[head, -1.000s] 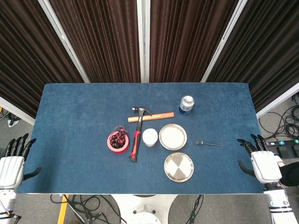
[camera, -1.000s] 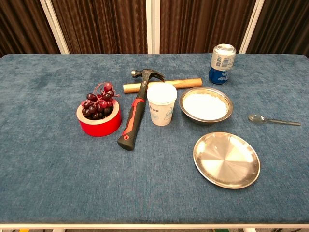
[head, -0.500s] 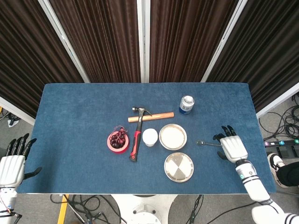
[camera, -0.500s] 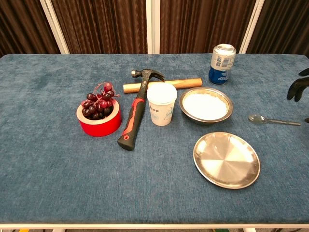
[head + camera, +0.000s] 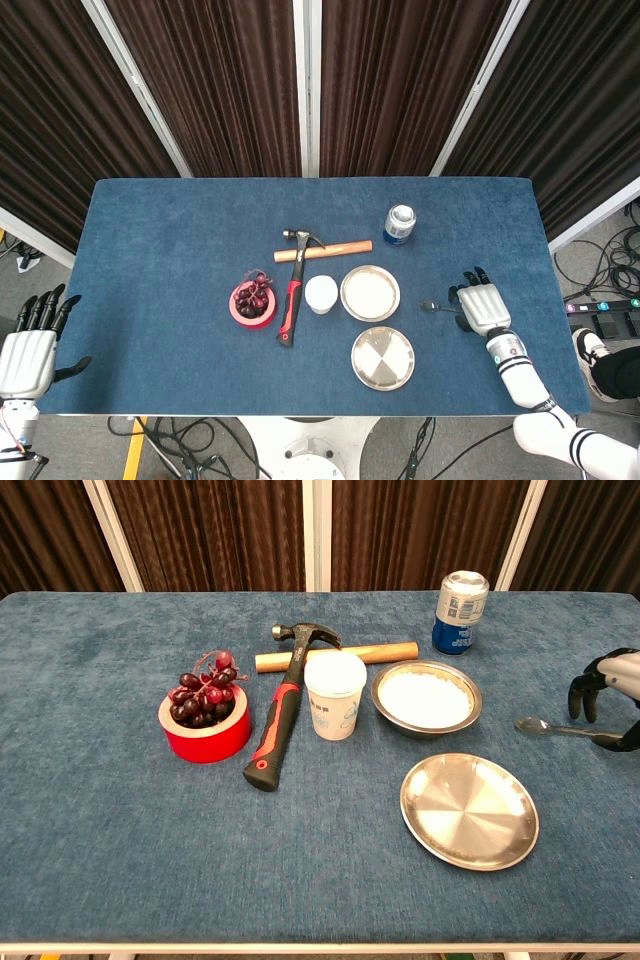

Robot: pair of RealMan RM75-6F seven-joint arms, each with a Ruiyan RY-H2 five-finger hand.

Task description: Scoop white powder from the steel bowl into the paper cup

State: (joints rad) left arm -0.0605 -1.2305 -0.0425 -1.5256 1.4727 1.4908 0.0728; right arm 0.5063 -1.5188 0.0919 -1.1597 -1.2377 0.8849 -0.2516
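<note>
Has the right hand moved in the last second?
Yes. The right hand has come in from the table's right edge toward the steel bowl, now over the spoon handle.

One hammer [image 5: 286, 694], one can [image 5: 460, 612], one spoon [image 5: 545, 727], two steel dishes [image 5: 469, 810].

Your right hand [image 5: 483, 306] hovers low over the table's right side, palm down, dark fingers [image 5: 588, 692] spread and curled downward, holding nothing, forearm angling back toward the near right corner. Your left hand [image 5: 26, 348] hangs off the near left corner, fingers apart and pointing away from you, also holding nothing.
</note>
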